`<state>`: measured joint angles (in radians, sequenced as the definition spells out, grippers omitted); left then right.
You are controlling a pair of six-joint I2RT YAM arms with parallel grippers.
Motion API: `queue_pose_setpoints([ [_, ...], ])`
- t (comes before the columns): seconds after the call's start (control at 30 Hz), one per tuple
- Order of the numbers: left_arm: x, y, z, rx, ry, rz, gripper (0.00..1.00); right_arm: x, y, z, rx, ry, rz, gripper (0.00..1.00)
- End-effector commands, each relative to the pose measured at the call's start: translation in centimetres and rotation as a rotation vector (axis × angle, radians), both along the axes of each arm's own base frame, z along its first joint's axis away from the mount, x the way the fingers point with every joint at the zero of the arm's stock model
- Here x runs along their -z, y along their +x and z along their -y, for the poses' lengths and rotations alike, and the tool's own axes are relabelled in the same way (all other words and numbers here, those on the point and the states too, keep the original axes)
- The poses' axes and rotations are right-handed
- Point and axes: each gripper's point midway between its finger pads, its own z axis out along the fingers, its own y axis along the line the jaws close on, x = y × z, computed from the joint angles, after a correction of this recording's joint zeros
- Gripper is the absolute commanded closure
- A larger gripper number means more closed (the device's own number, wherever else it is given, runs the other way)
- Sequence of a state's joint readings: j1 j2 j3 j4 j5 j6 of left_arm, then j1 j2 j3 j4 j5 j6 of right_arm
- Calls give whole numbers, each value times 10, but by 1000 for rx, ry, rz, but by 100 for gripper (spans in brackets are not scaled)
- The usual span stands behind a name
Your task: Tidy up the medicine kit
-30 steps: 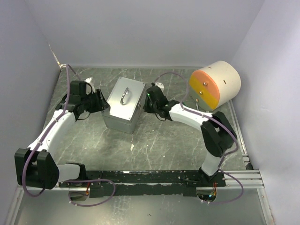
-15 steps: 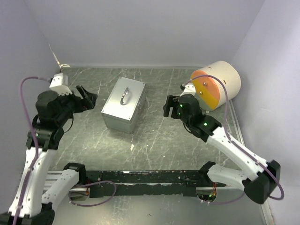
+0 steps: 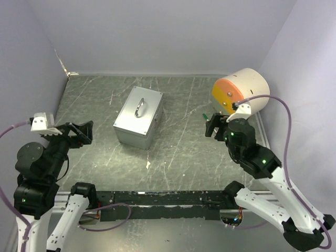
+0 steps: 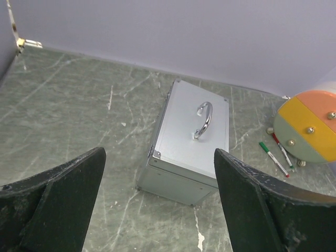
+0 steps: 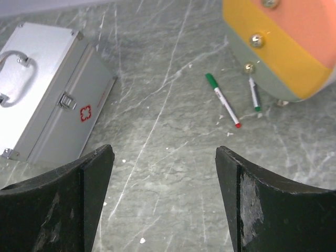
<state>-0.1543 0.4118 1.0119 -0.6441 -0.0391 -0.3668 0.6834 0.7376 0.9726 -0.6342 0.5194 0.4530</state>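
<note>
Upper centre of frame: silvery-grey rectangular metal case (image 3: 138, 116), lid closed. Left gripper (image 3: 84, 132) and right gripper (image 3: 211, 127) flank it, well apart, jaws wide, holding nothing

Lid-down medicine kit (image 4: 181, 137) beyond the spread left tool (image 4: 158, 154).

Brushed-metal medicine kit (image 3: 138, 116) with shiny handle (image 3: 139, 107) on marbled stone-look table (image 3: 178, 152).

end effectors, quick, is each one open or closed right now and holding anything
Left end effector: open, holding nothing.
Right end effector: open, holding nothing.
</note>
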Motion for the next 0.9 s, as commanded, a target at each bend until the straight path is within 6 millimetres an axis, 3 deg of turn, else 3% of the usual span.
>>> queue_pose_setpoints([
  [0.0,-13,-18,-8,-18,49,28,5,-33,-19,34,94,31,71,21],
  [0.27,-12,-26,-11,-21,69,10,4,-75,-46,83,184,-2,207,11],
  [0.57,-5,-17,-1,24,62,-1,3,-73,-52,85,166,17,240,0],
  [0.87,1,-9,4,45,53,-29,3,-72,-51,85,164,24,277,0],
])
